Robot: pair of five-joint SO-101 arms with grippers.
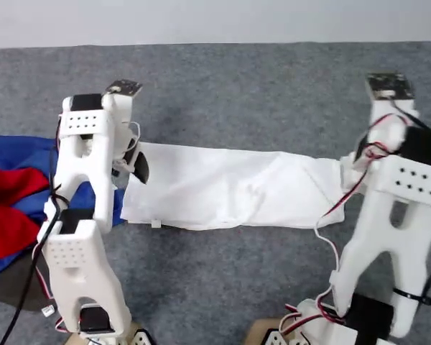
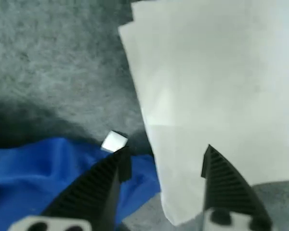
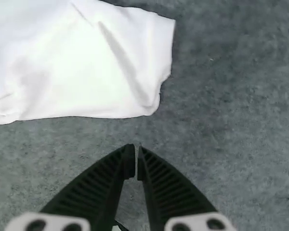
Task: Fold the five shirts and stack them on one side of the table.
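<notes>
**White strip awaits its next fold**

A long, flat-folded white shirt [image 1: 230,188] lies across the grey felt counter [image 1: 237,93] between the two arms. The left gripper [image 2: 166,151] hovers over the end nearest the heap. Its fingers are spread wide and hold nothing, one above the white cloth and one above the crumpled blue shirt [image 2: 38,173] beside it. The right gripper [image 3: 136,147] hangs above bare counter just off the other end, fingers closed on nothing.

To fold well, I'd say each arm should pinch only the white layers, with the left keeping clear of the blue. The soft red shirt [image 1: 7,208] and something dark beneath it run off the edge, so the heap's count is probably unknowable from here.
</notes>
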